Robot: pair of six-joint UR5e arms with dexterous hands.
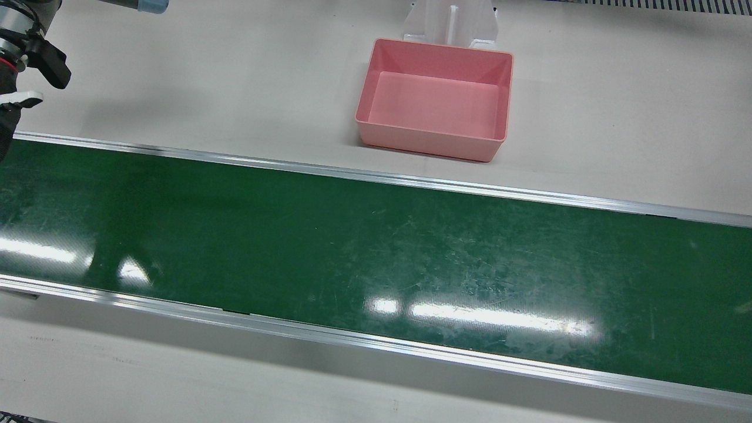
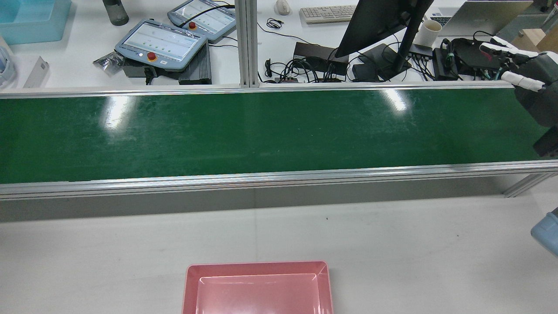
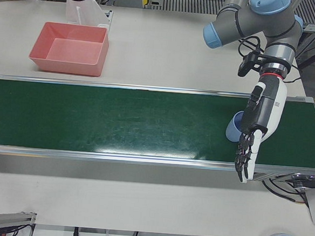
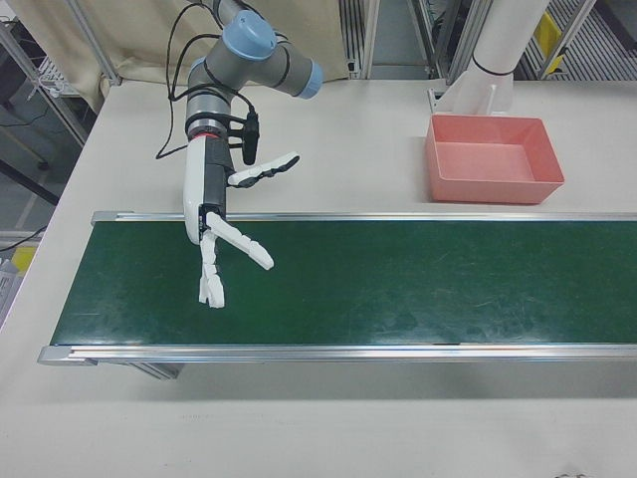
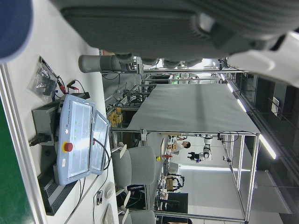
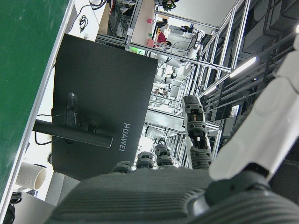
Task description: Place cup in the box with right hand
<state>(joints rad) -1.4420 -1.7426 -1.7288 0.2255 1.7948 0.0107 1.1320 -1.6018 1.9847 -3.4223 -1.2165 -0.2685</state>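
My right hand (image 4: 227, 231) hangs open and empty over the belt (image 4: 398, 284), pink box (image 4: 493, 159) at 2 o'clock.

Overhead lighting is bright and even. Strip-shaped glare patches mark the green conveyor belt (image 1: 376, 258). Shadows on the counter (image 1: 176, 94) are soft. In both hand views the nearby hand surfaces are blurred.

— What's the belt (image 1: 376, 258) like?
— Glossy green, scuffed, with brushed-metal rails (image 1: 376, 176).
— And the box (image 1: 435, 100)?
— Smooth pink plastic, slight sheen, on a matt pale surface (image 1: 176, 88).
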